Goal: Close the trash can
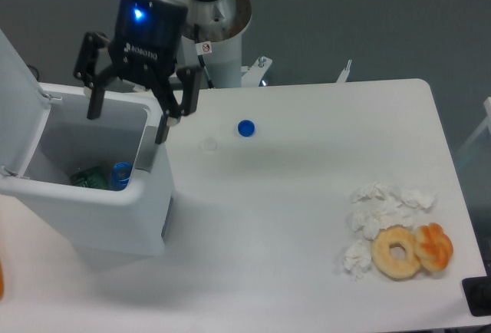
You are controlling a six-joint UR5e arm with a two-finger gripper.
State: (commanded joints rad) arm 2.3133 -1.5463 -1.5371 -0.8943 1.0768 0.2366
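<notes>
The trash can is a large white boxy bin at the table's left, standing open. Its flat white lid is raised upright along the left side. Inside lie a green wrapper and a blue bottle. My gripper hangs above the bin's right half, open, with nothing between its black fingers. One finger is over the bin's interior, the other over its right wall.
A blue bottle cap and a small clear cap lie on the white table right of the bin. Crumpled tissues and two pastries sit at the front right.
</notes>
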